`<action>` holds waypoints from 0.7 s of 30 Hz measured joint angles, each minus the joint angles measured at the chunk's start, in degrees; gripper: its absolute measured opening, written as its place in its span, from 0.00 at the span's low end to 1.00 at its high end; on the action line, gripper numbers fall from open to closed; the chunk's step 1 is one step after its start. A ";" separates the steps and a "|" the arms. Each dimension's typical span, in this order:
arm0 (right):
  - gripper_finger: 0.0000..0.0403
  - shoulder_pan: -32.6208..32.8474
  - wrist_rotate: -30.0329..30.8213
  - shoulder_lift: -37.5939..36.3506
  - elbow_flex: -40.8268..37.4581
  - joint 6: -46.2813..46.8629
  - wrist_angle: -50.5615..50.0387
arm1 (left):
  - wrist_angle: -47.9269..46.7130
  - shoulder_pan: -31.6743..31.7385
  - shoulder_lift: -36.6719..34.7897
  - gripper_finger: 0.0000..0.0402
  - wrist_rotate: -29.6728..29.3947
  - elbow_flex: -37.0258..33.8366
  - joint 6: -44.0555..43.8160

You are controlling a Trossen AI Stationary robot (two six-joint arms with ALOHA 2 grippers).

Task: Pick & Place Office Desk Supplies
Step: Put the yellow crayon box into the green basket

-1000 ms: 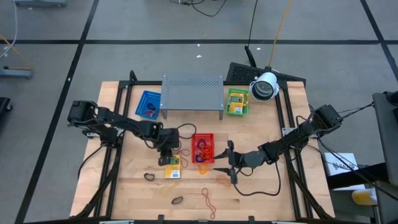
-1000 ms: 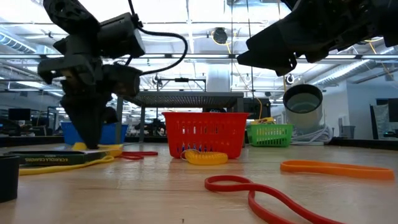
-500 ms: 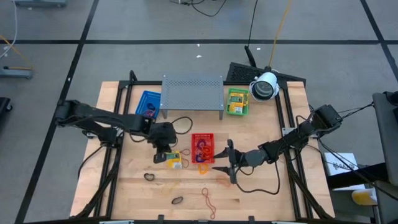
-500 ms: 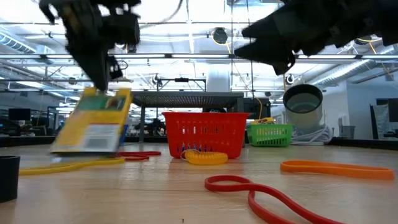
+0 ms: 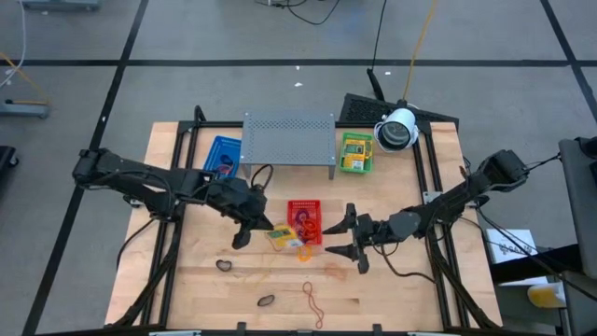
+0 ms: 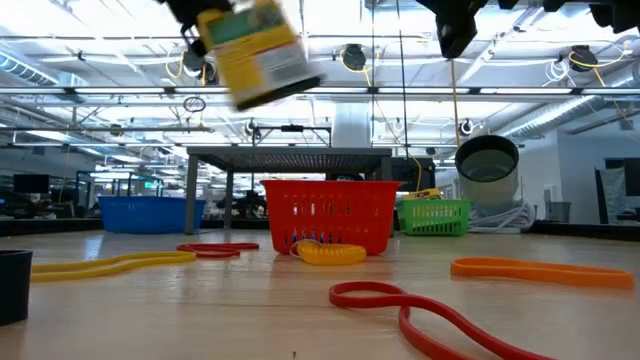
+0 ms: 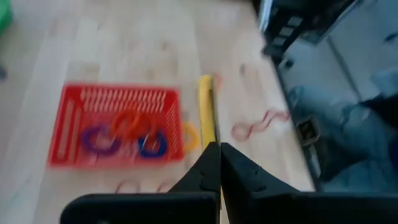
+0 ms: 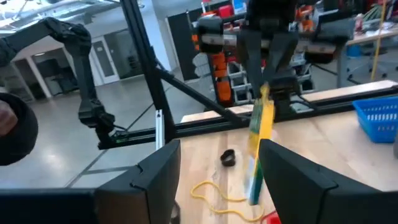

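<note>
**Flat packet held aloft by one edge beside the red basket**

A flat yellow-and-green rectangular packet [image 5: 279,237] is carried clear of the wooden desk [image 5: 392,289] by the left gripper [image 5: 258,227], just beside the red mesh basket [image 5: 305,222]. The two dark fingers [image 7: 208,168] are seen pressed together on the packet's near edge, so that only its thin yellow side is presented in the left wrist view. In the low view the packet [image 6: 258,50] hangs tilted, high above the desk, with its printed face turned partly outward.

The packet is judged to be light and fairly stiff, since it keeps its flat shape while pinched at one end only. Its smooth printed faces are likely to be slippery, and a narrow edge pinch leaves it free to swing or twist; a hold nearer the middle of a long edge would be expected to steady it. Nothing about it suggests fragility.

The right gripper [image 5: 358,241] is held over the desk on the far side of the red basket, its fingers partly open and empty; through its wrist camera the packet [image 8: 259,142] is seen edge-on, hanging from the other arm.

Thin rubber-band loops are left scattered: a red one [image 6: 420,318], an orange one [image 6: 540,270] and a yellow one [image 6: 105,265] lie on the desk, and several are gathered inside the red basket. These are soft and limp and would be best pinched across a single strand.
</note>
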 joint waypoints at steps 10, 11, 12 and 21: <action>0.52 -1.01 -4.41 -0.02 -0.01 0.20 3.11 | 17.48 -2.18 4.23 0.00 -0.51 0.15 0.33; 0.52 -0.99 -5.47 -0.04 0.00 -0.07 3.86 | 18.43 -2.18 4.97 0.00 -0.53 0.15 0.32; 0.52 -0.95 -5.71 -0.06 0.00 -0.54 4.40 | 19.41 -2.18 5.80 0.00 -0.52 0.15 0.33; 0.52 -1.99 -5.38 -0.04 0.03 -1.70 4.24 | 24.22 -1.89 10.66 0.00 -0.31 0.11 0.81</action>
